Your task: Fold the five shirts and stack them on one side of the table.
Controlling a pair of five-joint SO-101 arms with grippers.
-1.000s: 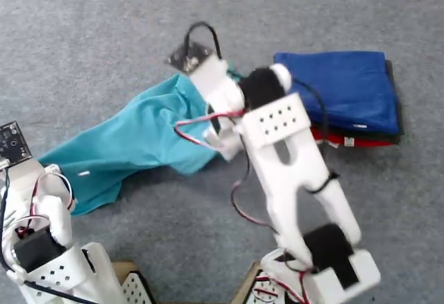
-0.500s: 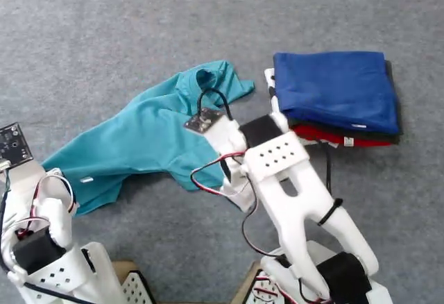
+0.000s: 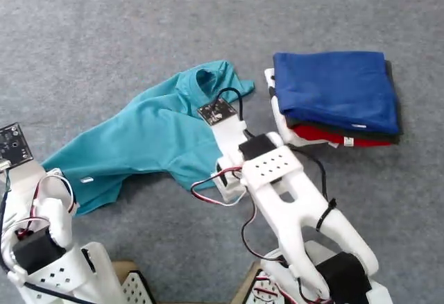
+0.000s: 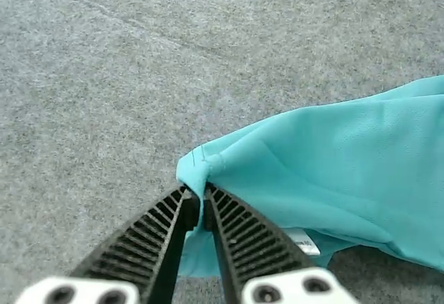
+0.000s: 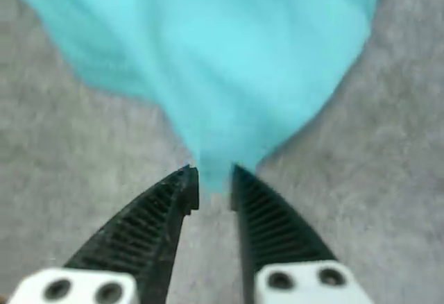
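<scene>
Nearest us, the left gripper (image 4: 195, 198) has its jaws clenched on a small pleat at the edge of the teal shirt (image 4: 333, 158). The left wrist view gives us the fine detail. The hem is folded over just past the jaw tips, and a white label (image 4: 302, 240) lies close beside them.

The right gripper (image 5: 211, 179) is closing on a tapering point of the same shirt, its jaws still slightly open around the cloth. The right wrist view is blurred, so we cannot make out more of the fabric there.

The high view gives us the layout instead. The shirt lies unfolded and rumpled on the grey surface (image 3: 104, 33). It stretches slantwise from the left arm (image 3: 38, 234) at the near corner toward the middle, with its collar at the far end. The right arm (image 3: 284, 193) reaches over its near hem.

Farther off, near the collar but apart from it, sits the stack. A folded blue shirt (image 3: 336, 89) lies on top, with a dark layer and a red shirt (image 3: 316, 135) beneath. A white edge (image 3: 275, 113) shows on the side facing the teal shirt.
</scene>
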